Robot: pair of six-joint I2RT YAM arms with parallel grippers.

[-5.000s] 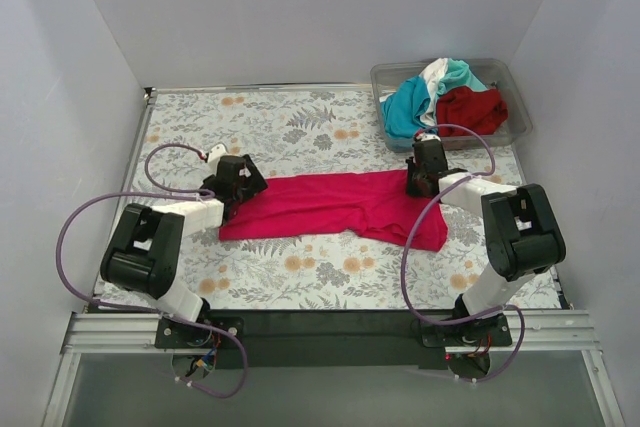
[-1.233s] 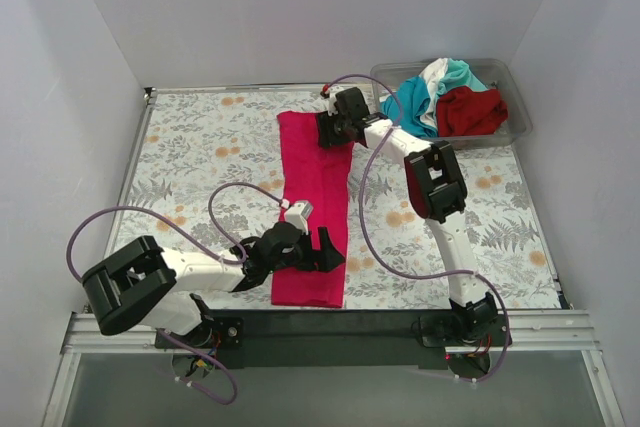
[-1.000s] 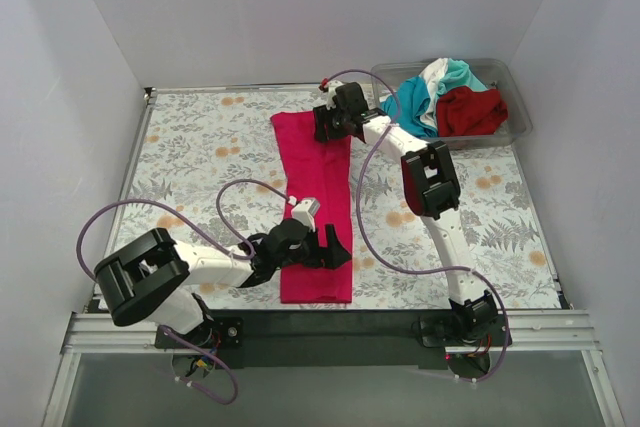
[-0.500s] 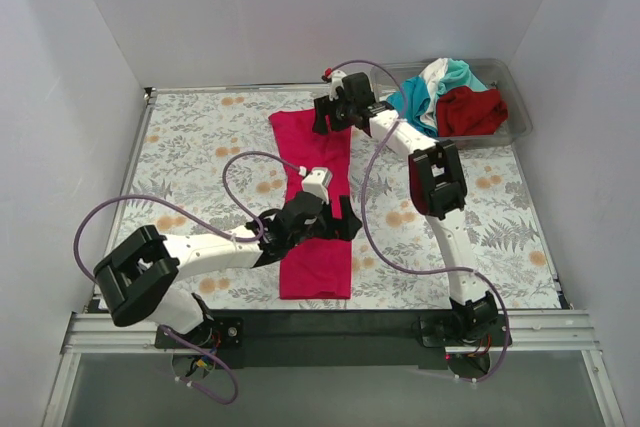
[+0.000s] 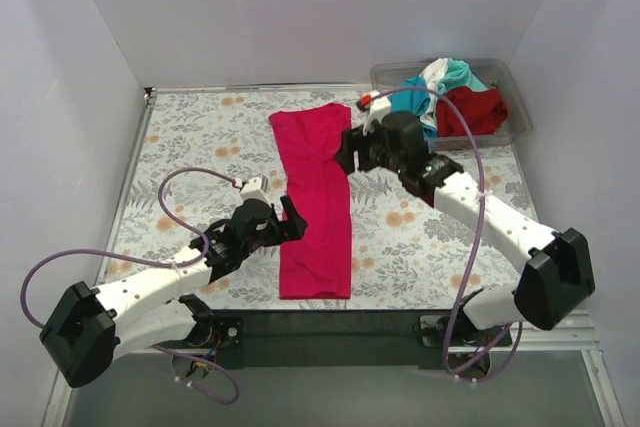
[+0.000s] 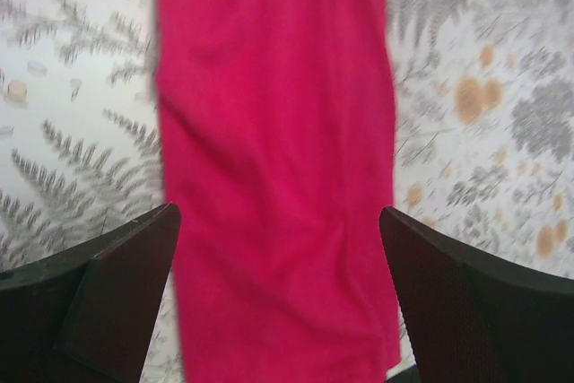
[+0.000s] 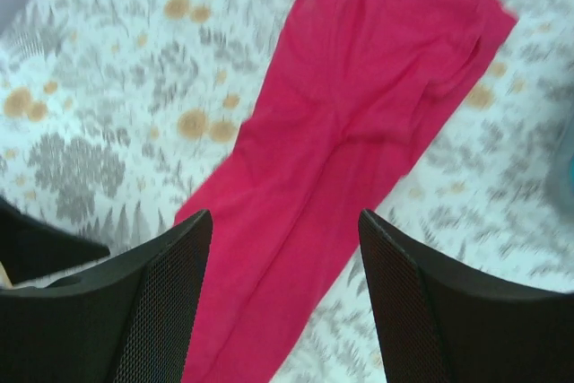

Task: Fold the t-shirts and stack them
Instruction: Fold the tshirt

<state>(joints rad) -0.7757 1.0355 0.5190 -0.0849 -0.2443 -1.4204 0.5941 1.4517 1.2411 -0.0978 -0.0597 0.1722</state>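
Both arms had drawn off the cloth since half a second before: the left gripper (image 5: 291, 219) sat just beside the left edge of the magenta-pink t-shirt (image 5: 316, 197), and the right gripper (image 5: 346, 152) had left the shirt's far end for its right edge. Each claw stood with its fingers wide apart and nothing between them – both wrist views showed only shirt and floral table cover (image 5: 200, 137) below. The shirt lay flat as a long narrow strip running from the near edge toward the back. Teal (image 5: 408, 107), white (image 5: 435, 72) and dark red (image 5: 470, 110) t-shirts lay heaped in the clear bin (image 5: 512, 79) at the far right – well apart from the strip
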